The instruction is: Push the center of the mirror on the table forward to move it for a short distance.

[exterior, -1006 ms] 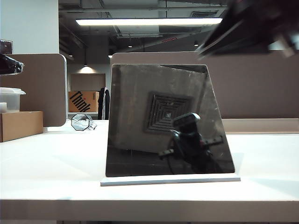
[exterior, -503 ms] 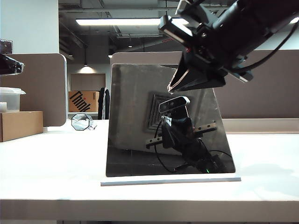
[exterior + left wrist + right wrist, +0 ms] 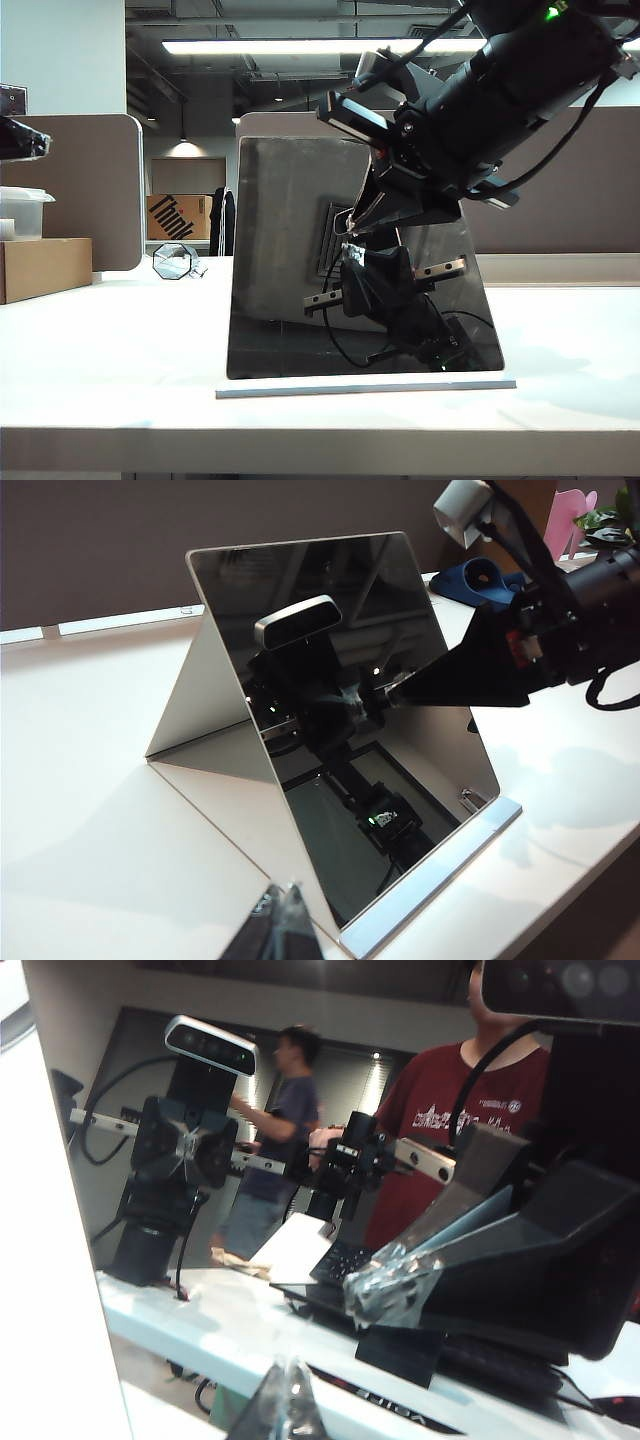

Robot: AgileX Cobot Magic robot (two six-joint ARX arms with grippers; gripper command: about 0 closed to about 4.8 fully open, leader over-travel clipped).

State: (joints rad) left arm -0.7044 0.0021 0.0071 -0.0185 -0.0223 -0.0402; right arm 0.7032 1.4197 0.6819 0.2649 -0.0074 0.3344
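Right gripper [image 3: 352,222] lower now, closed fingertips at mirror [image 3: 290,260] centre; left gripper [image 3: 285,905] closed, nearby.

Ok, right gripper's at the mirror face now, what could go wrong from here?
The right gripper meets the mirror around mid-height, well above its white base plate, so a push might tip the leaning panel back rather than slide it. Its closed tip looks narrow and may skid on the glossy glass. The left gripper sits well above the table, off to the side, clear.

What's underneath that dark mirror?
A thin white base plate lies flat on the table under the mirror. The right tool meets its face; the left tool waits nearby.
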